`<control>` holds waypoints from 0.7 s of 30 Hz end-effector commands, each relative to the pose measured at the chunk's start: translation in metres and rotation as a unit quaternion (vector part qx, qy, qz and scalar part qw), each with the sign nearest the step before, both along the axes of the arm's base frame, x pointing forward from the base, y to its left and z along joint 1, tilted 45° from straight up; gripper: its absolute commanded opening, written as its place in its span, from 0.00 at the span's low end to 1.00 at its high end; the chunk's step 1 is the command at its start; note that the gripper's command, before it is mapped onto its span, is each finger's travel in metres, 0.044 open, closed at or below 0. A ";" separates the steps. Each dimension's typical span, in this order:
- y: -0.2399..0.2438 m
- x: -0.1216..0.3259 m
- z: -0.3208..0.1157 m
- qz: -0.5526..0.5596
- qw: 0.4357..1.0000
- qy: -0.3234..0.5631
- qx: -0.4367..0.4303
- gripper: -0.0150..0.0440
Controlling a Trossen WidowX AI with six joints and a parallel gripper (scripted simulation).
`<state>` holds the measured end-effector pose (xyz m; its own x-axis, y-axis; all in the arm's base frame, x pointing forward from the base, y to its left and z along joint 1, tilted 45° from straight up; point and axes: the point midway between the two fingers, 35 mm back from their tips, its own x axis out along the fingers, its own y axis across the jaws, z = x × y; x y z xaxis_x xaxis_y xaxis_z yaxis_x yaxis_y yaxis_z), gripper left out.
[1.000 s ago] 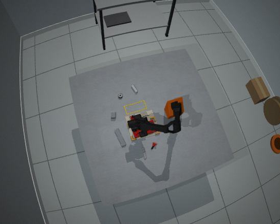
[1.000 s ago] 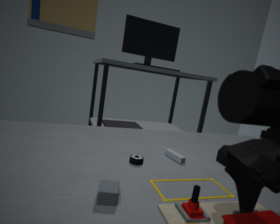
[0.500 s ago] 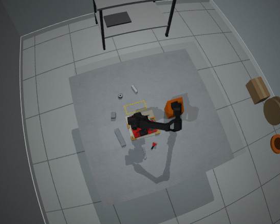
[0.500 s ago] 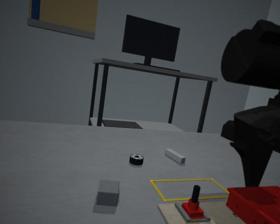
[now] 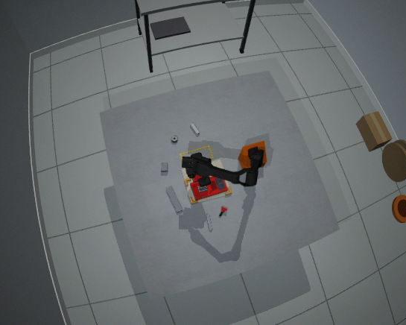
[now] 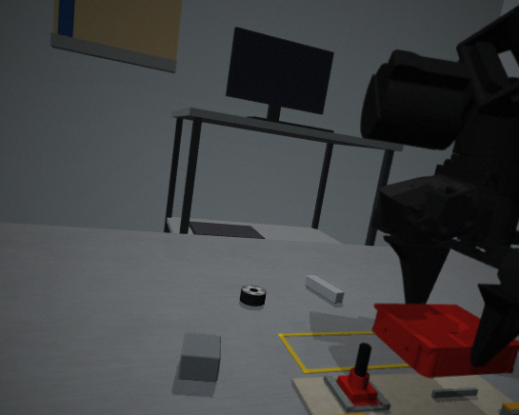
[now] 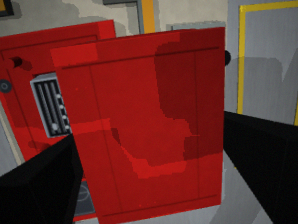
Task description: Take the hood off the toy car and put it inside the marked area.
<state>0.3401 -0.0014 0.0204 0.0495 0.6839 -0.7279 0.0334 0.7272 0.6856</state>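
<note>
The red hood point(image 6: 432, 324) point(image 7: 135, 110) is off the car and hangs in the air, slightly tilted, above the beige board. My gripper point(image 6: 449, 334) point(image 7: 149, 129) is shut on it, with one finger at each side edge. The red toy car point(image 5: 210, 189) point(image 7: 45, 45) lies on the board, and its grey engine part point(image 7: 49, 107) shows uncovered beside the hood. The marked area, a yellow outline point(image 5: 195, 150) point(image 6: 326, 334) point(image 7: 241, 60), is on the table just beyond the board. In the top view the arm hides most of the hood and the fingertips.
A red base with a black upright lever point(image 6: 359, 386) stands on the board point(image 6: 316, 391) near the outline. A grey block point(image 5: 165, 167) point(image 6: 200, 358), a black ring point(image 5: 174, 139) point(image 6: 252, 296) and a white bar point(image 5: 194, 129) point(image 6: 324, 288) lie around the outline.
</note>
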 end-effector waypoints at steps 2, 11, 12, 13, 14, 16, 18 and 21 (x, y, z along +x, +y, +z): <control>-0.025 -0.002 -0.022 0.001 1.000 -0.001 -0.005 0.25; -0.061 -0.011 -0.054 0.004 1.000 -0.003 -0.005 0.25; -0.065 -0.012 -0.058 0.004 1.000 -0.003 -0.005 0.25; -0.069 -0.014 -0.062 0.004 1.000 -0.003 -0.005 0.25; -0.073 -0.015 -0.065 0.005 1.000 -0.004 -0.004 0.25; -0.080 -0.019 -0.073 0.006 1.000 -0.004 -0.003 0.25; -0.087 -0.023 -0.080 0.006 1.000 -0.005 -0.002 0.25; -0.097 -0.029 -0.091 0.008 1.000 -0.006 0.000 0.25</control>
